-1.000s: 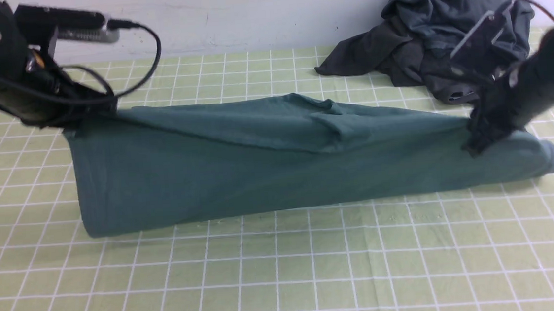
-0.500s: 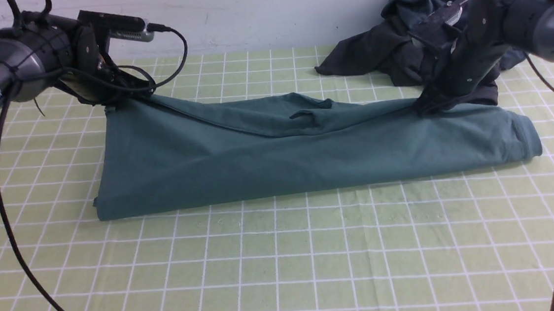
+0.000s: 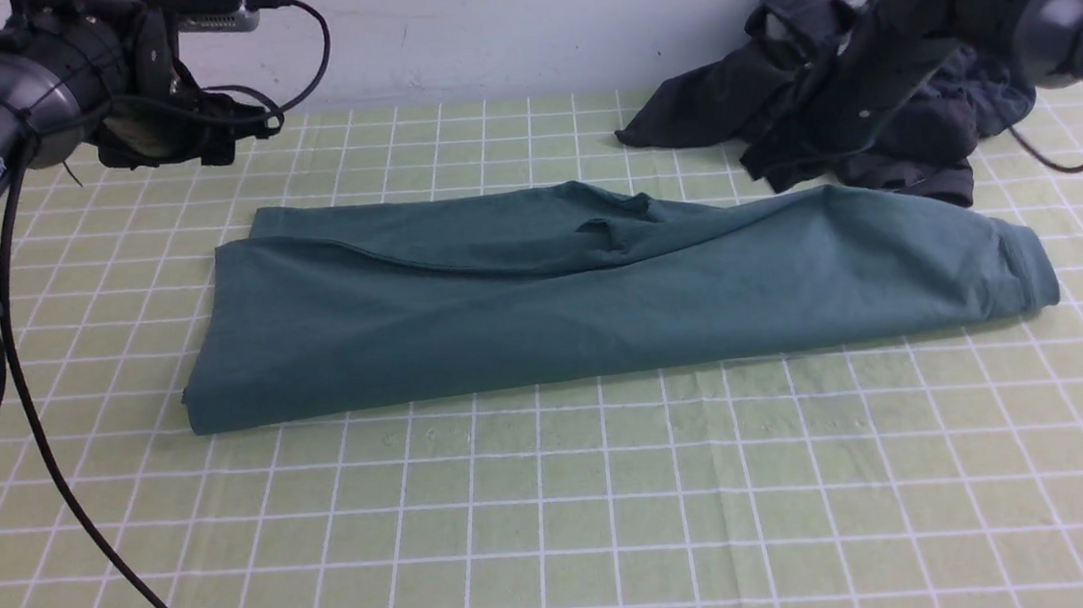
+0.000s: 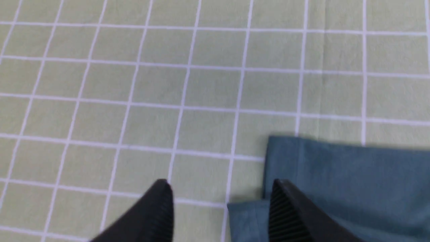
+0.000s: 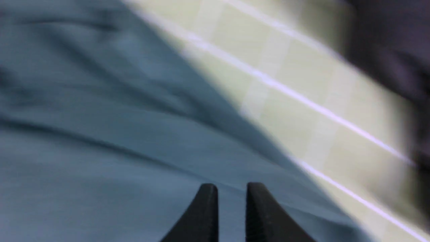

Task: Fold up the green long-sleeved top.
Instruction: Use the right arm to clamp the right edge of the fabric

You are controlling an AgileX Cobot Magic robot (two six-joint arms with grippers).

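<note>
Pale green and crossed with white lines, the tabletop (image 3: 560,534) is carrying the green long-sleeved top (image 3: 543,323), which is lying folded over in a long band. Beyond the top's left end, the left pincer (image 4: 223,198) is hovering with its fingers wide apart, holding nothing. Above the cloth toward its right end, the right pincer (image 5: 232,191) is hanging empty, its fingers slightly parted. Dark garments (image 3: 719,102) are lying behind.

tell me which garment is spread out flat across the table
The teal-green top, lying nearest the camera; the dark garments are bunched behind it.
</note>
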